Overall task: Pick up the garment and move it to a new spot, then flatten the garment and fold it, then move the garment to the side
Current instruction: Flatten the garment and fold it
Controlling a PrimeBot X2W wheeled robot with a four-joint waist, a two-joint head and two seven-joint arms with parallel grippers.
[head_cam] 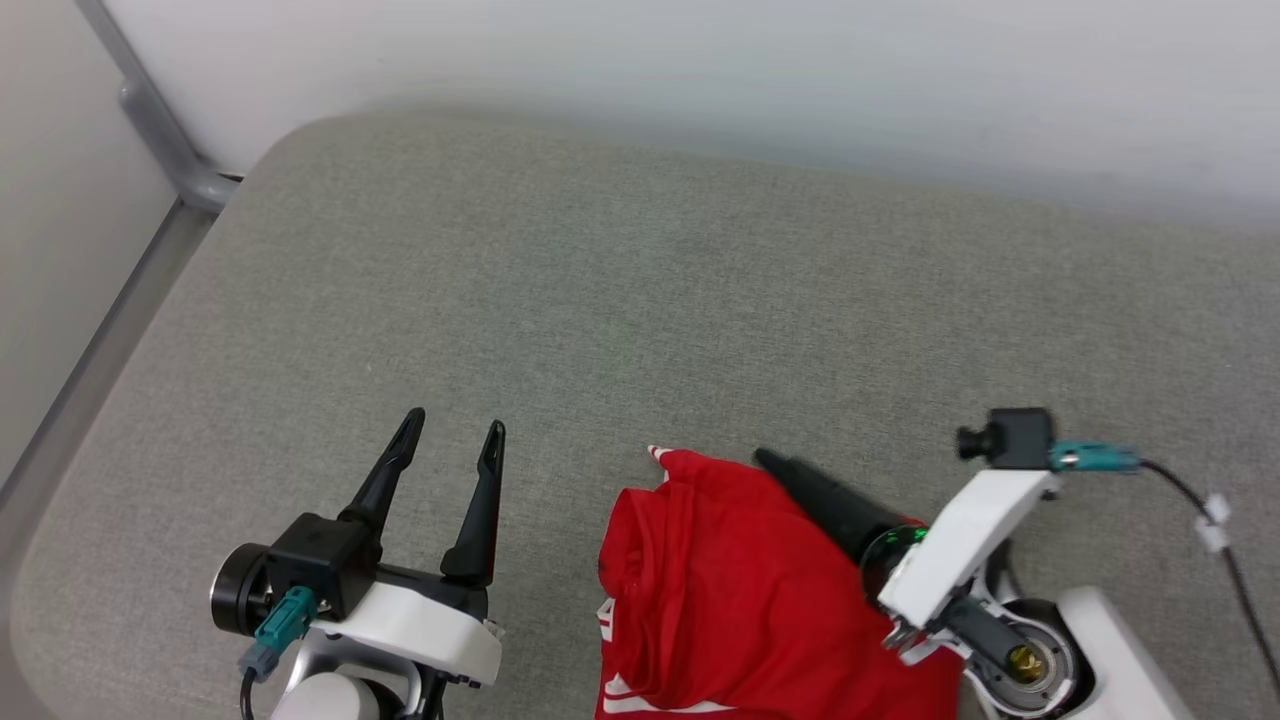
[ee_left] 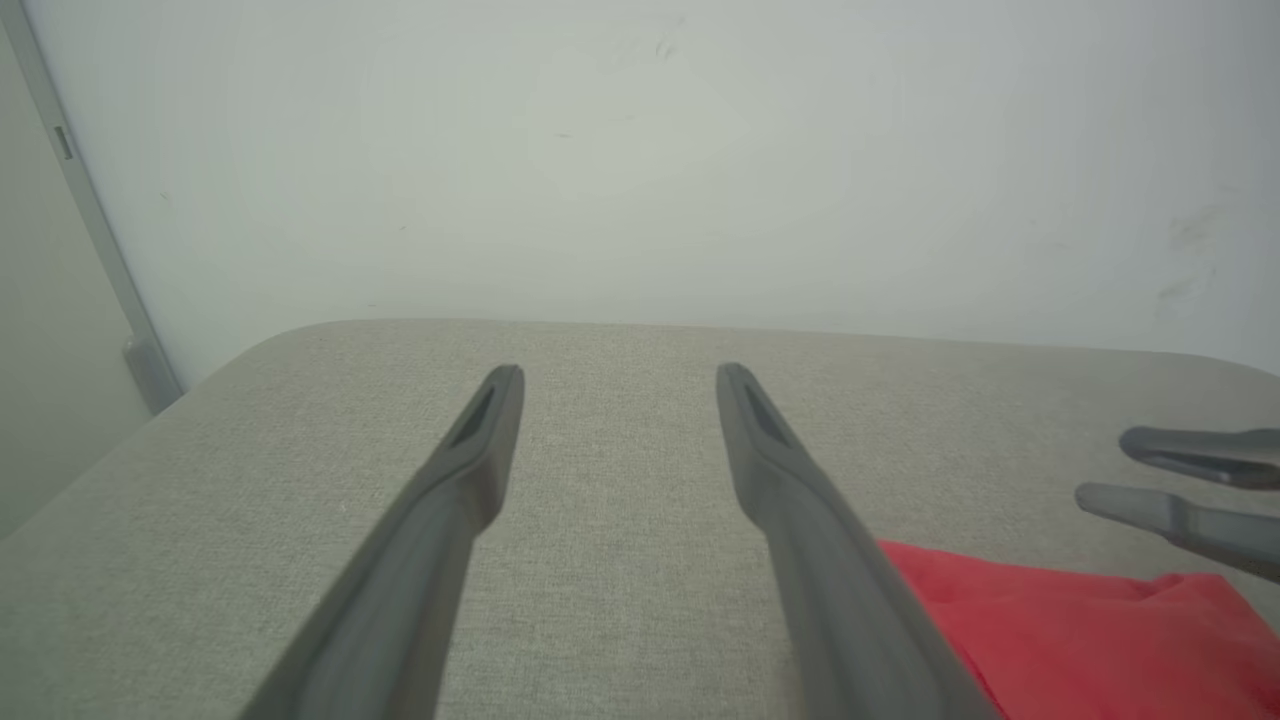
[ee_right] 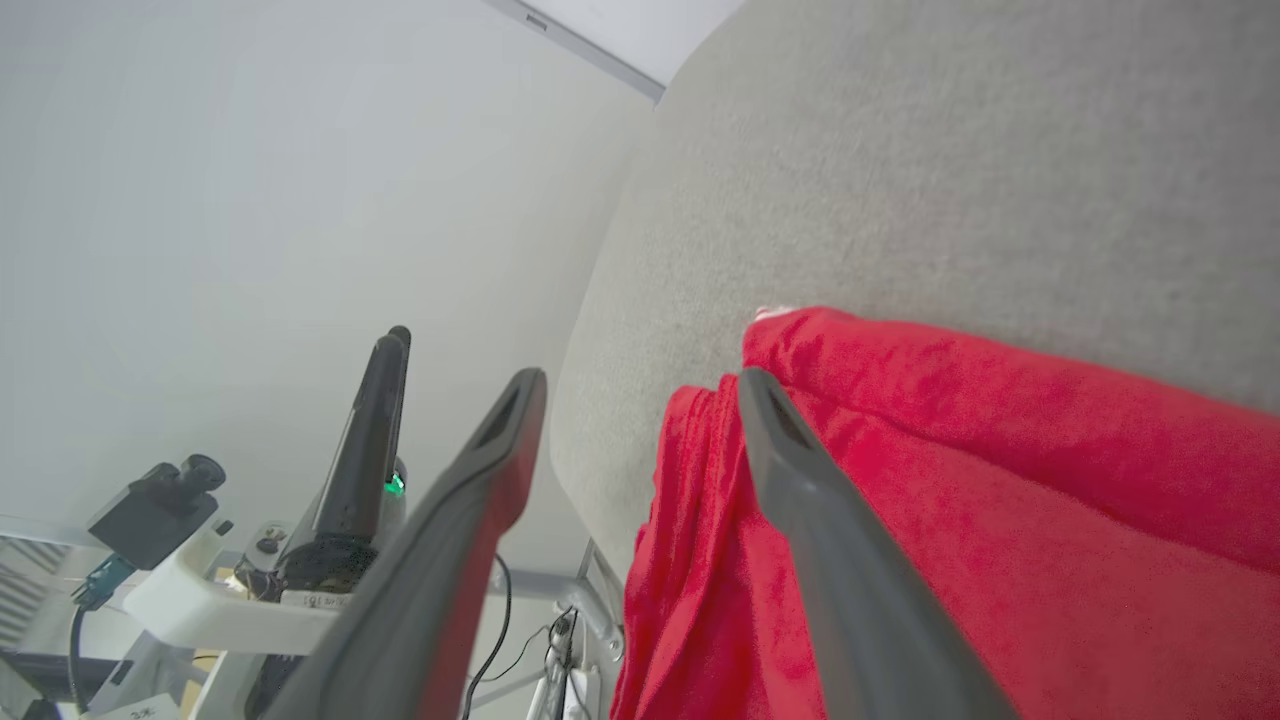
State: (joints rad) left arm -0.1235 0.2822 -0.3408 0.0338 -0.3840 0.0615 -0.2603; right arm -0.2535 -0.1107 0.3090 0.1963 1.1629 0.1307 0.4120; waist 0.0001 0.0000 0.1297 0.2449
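Fingers of left gripper [head_cam: 455, 430] and right gripper [ee_right: 640, 378] stand spread, empty. The garment [head_cam: 720, 590], a folded red packet, white-trimmed, runs near to far.

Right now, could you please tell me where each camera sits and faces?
Head view: on the head, looking down at the grey padded surface; shows left gripper, and right gripper over the red jersey.
Left wrist view: on that wrist, faces the white wall along its open fingers.
Right wrist view: on that wrist, faces the jersey's edge along its fingers.
Shared: all three show the jersey.
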